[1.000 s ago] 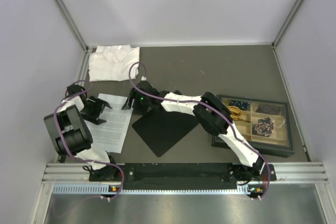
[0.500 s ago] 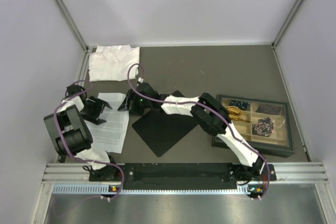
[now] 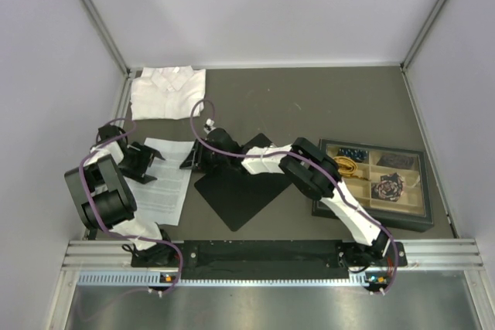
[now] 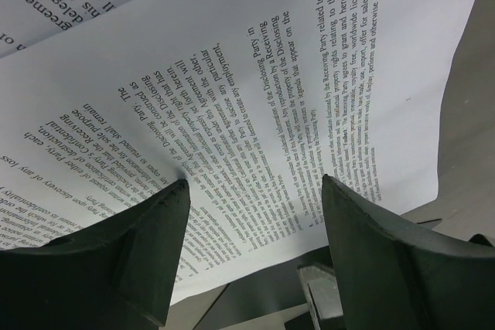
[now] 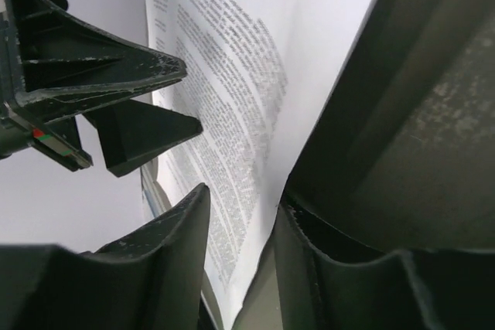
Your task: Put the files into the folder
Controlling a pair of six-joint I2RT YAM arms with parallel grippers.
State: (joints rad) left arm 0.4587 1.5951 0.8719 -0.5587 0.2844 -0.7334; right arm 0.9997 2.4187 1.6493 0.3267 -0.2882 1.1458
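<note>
The files [image 3: 168,188] are white sheets of dense print lying at the table's left; the top sheet fills the left wrist view [image 4: 255,75] and bows upward. My left gripper [image 3: 152,158] is open over them [image 4: 249,185], its left fingertip [image 4: 175,191] touching the paper. The black folder [image 3: 244,191] lies just right of the sheets. My right gripper [image 3: 192,162] is at the files' right edge, its jaws narrow but apart [image 5: 241,197], and the sheet's edge [image 5: 232,98] runs through the gap. The left gripper's fingers [image 5: 116,75] show in the right wrist view.
A folded white shirt [image 3: 166,92] lies at the back left. A dark-framed compartment tray [image 3: 421,191] of small items stands at the right, under the right arm's elbow. Grey walls and metal rails [image 3: 271,253] bound the table.
My right gripper has shifted slightly at the files' edge and its jaws have narrowed around the sheet's edge. The left arm has stayed still.
</note>
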